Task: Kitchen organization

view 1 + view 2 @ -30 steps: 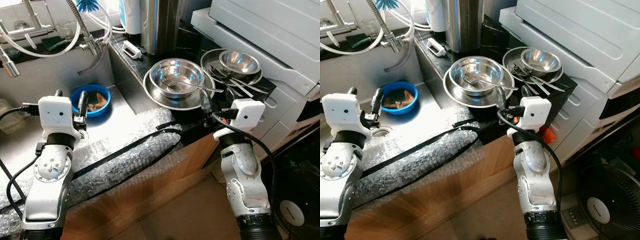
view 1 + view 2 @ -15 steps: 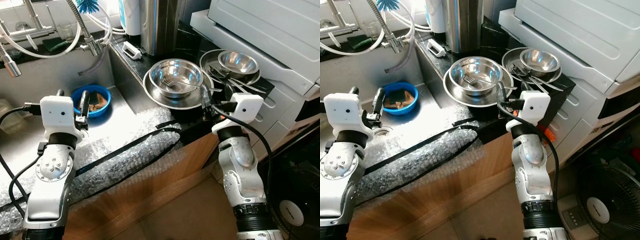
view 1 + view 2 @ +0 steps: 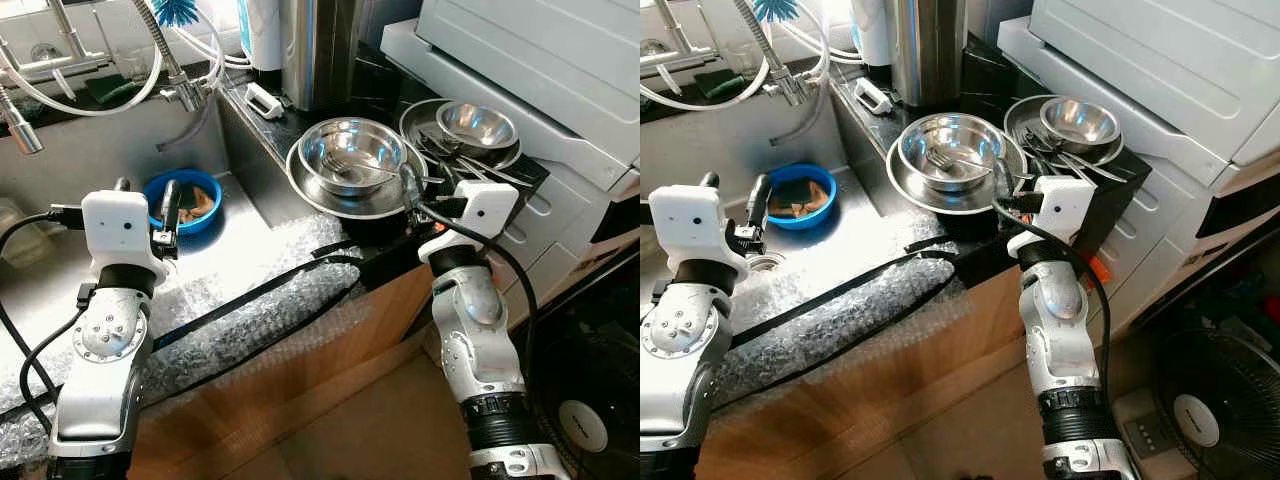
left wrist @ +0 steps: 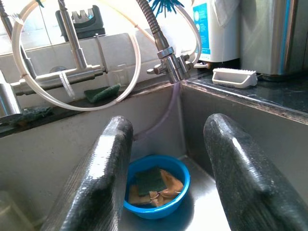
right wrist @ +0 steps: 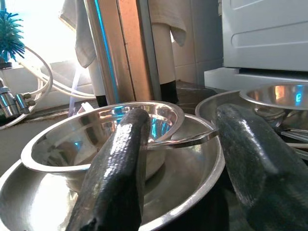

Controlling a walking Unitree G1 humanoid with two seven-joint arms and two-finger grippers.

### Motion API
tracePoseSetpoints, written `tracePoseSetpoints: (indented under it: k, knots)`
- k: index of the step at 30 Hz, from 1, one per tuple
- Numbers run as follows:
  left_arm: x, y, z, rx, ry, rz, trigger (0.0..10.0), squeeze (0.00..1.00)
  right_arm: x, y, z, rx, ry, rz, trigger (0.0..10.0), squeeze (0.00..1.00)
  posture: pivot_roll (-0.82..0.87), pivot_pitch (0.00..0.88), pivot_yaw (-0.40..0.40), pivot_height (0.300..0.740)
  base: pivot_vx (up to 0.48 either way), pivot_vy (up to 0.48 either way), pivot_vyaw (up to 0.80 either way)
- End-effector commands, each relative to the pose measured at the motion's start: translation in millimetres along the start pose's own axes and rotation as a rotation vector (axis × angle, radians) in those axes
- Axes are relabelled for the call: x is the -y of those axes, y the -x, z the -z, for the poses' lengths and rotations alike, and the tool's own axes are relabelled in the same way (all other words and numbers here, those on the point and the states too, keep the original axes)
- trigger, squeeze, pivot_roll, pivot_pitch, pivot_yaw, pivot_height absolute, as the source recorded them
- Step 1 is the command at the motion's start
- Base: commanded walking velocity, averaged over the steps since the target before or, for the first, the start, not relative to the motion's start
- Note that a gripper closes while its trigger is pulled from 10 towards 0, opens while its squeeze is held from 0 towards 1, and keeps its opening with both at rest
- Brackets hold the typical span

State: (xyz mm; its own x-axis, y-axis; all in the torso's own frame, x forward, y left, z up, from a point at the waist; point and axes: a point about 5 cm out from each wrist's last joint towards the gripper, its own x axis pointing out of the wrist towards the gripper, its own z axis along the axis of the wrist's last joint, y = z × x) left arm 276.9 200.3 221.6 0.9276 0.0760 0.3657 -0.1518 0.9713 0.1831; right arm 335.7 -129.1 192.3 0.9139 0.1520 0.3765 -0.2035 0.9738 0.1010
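Right claw (image 5: 178, 168) spread wide at fork handle (image 5: 185, 139).

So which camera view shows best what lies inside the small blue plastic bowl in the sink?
The left wrist view: the small blue plastic bowl sits between the open left gripper fingers, with a dark green scouring pad on orange pieces inside. Both eye views show it from above, smaller, and in the left eye view a finger partly hides it.
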Motion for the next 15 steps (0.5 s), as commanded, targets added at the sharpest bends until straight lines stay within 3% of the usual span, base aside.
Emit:
tracePoseSetpoints:
  k: [1,15]
  knots:
    - [3.0,-0.3,-3.1,0.008,-0.014,0.007,10.0,0.00,0.5,-1.3,0.1,0.006,-0.009,0.003,0.0,0.00,0.08,0.127,-0.032,0.740,0.000,0.000,0.00]
    - [4.8,-1.4,-0.4,-0.005,-0.023,0.023,10.0,0.00,-2.0,-2.7,1.1,0.009,-0.012,0.000,0.0,0.00,0.08,0.119,-0.030,0.740,0.000,0.000,0.00]
